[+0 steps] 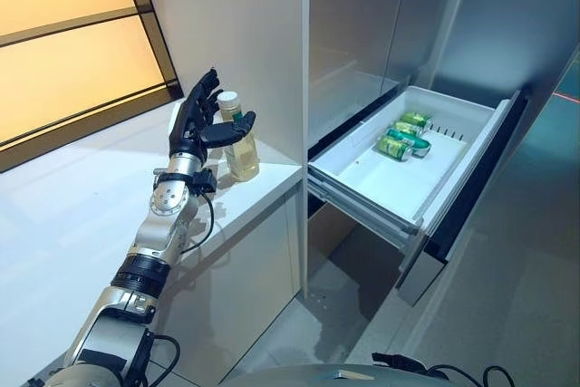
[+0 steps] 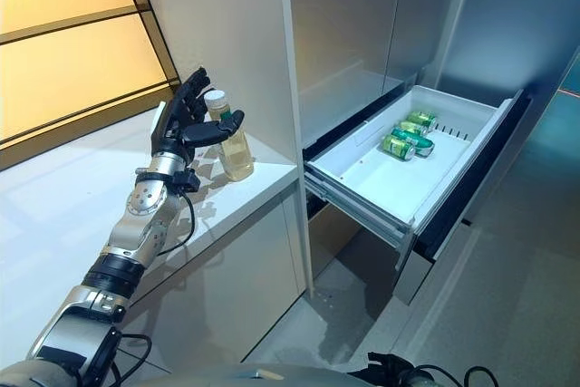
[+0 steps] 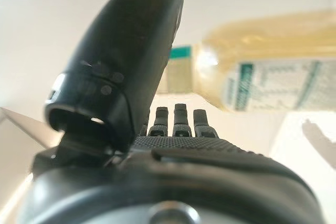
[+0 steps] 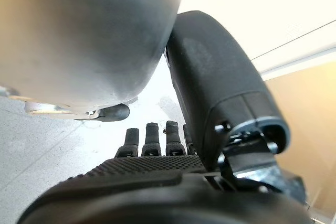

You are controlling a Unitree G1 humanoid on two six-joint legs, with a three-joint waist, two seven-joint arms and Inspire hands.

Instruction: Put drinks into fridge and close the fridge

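Left hand at the bottle on the bench, fridge drawer open.

The left hand [image 1: 201, 120] has its fingers [image 1: 205, 91] spread nearly straight behind the bottle [image 1: 240, 147], thumb just crossing its front, no grip closed. The bottle stands upright left of the drawer [image 1: 453, 180] holding green cans [image 1: 404, 136]. Full, smooth plastic: likely weighty and slippery; grasp mid-body. Right hand [image 4: 157, 182] idle, fingers relaxed.

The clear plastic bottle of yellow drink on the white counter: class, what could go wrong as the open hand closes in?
1. The clear plastic bottle of yellow drink stands near the white counter edge; the left hand, open, might tip it.
2. The open white fridge drawer already holds green cans, well clear of the bottle.
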